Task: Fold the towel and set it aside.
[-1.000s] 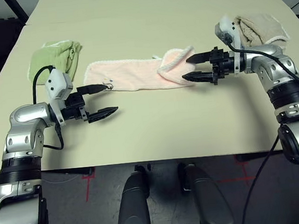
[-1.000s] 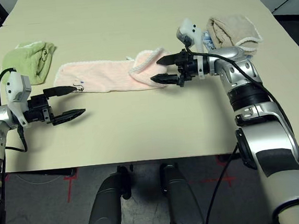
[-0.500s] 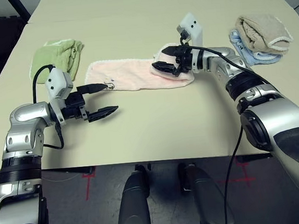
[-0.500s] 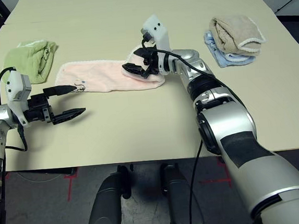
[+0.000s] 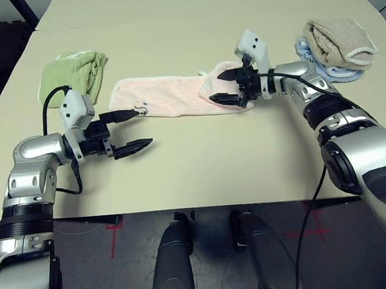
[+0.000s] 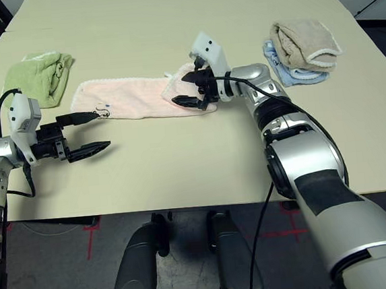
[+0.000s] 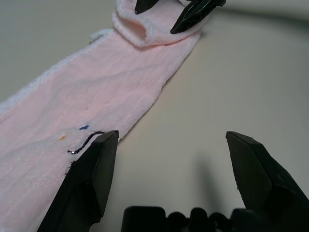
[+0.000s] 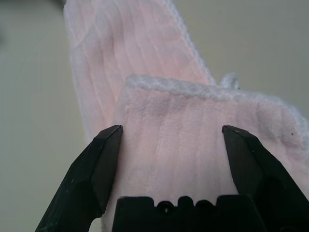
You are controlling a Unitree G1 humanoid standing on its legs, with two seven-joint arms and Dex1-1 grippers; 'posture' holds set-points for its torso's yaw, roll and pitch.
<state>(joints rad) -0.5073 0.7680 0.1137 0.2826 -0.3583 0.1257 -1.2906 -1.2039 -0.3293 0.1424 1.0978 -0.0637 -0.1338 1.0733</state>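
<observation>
Two sets of fingers are waiting by the towel point(image 5: 175, 96), one at each end. The towel is lying flat on the desk point(image 5: 201, 164) as a long pink strip. Its long way is running from the desk's left side toward the right side, about halfway between the near edge and the far edge.

The right fingers point(image 5: 227, 87) are spread wide and are holding nothing. They are pointing along the strip, right at its right end. That end is already flipped back over itself into a small soft lump, and the lump is sitting between the two open fingers in the right wrist view. I cannot tell if they are touching it.

The left fingers point(image 5: 129, 130) are spread wide too, and empty. They are sitting at the towel's left end, by the near corner with the little dark stitched mark point(image 7: 84, 141). One finger is just over that corner and the other is over bare desk, on the near side.

So each end has its own arm close by. The right one looks more ready to pinch, because cloth is lying right inside its gap.
</observation>
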